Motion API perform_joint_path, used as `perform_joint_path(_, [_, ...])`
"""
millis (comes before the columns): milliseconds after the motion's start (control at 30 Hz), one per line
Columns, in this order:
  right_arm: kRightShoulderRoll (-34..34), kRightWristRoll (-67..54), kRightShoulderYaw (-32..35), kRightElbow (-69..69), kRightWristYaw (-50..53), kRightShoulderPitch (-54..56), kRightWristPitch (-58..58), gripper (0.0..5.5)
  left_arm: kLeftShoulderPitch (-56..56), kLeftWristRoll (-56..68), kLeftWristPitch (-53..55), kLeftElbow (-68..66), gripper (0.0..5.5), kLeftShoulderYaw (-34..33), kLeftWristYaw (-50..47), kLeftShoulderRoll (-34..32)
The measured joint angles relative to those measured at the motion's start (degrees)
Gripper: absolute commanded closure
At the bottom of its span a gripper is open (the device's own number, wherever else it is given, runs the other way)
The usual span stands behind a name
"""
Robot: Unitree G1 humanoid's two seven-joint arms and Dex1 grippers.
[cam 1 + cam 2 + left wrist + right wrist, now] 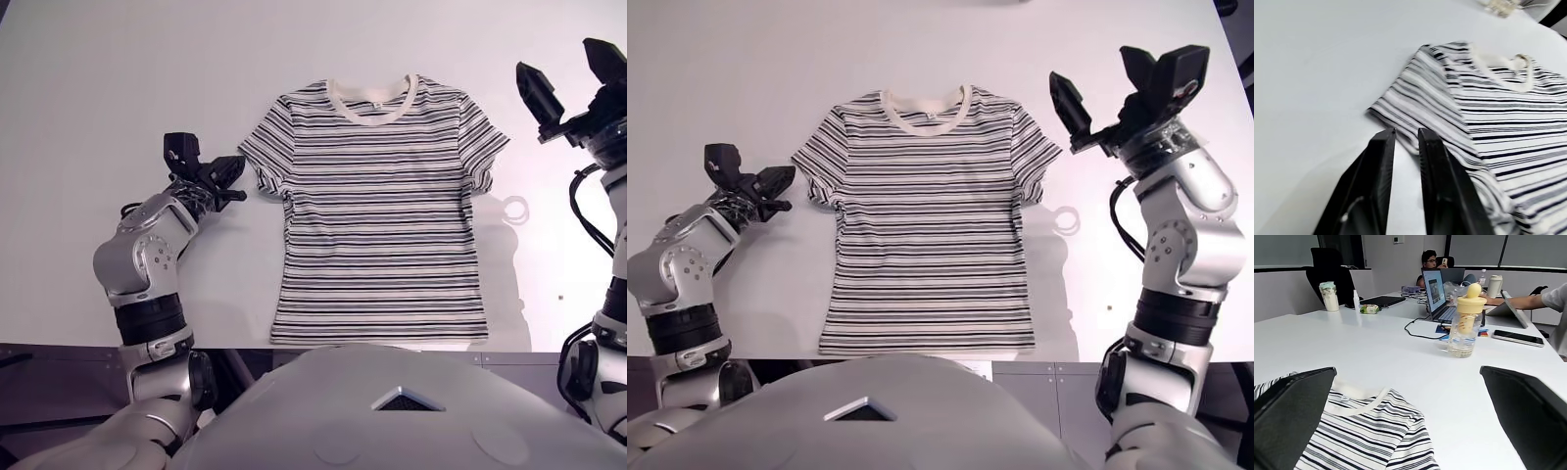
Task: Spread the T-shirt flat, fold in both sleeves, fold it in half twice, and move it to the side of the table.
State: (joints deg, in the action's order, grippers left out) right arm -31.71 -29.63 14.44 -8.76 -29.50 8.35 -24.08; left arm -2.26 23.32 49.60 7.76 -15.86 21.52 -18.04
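I count one striped T-shirt (pixel 377 211), lying flat on the white table (pixel 118 78) with its collar away from me and its two sleeves spread out, neither folded. My left tool (pixel 237 180) sits low just beside the left sleeve (pixel 263 157), its two fingers narrow with a slim gap, gripping nothing. My right tool (pixel 1093 67) hangs raised past the right sleeve (pixel 485 147), spread wide and empty. One small ring-shaped shadow (pixel 514 209) lies near that sleeve.

Tiny ring-shaped shadow beside T-shirt (pixel 377 206), possibly from a cable
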Motion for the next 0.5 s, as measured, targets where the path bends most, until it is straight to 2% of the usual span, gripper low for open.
perform_joint_path(100, [0.5,0.1,0.0,0.4,0.7,0.6,0.0,0.0,-2.0,-0.7,-0.5,-3.5,3.59,0.2,-2.2,0.9])
perform_joint_path(300, [1.2,1.9,-2.3,1.1,0.3,1.3,0.0,0.0,-6.8,-0.1,-1.1,-9.9,3.59,2.0,-3.5,3.3])
perform_joint_path(500, [1.2,4.5,-4.5,0.7,-0.1,1.3,0.1,0.0,-10.4,0.1,-2.6,-13.6,3.59,-2.0,-10.5,6.0])
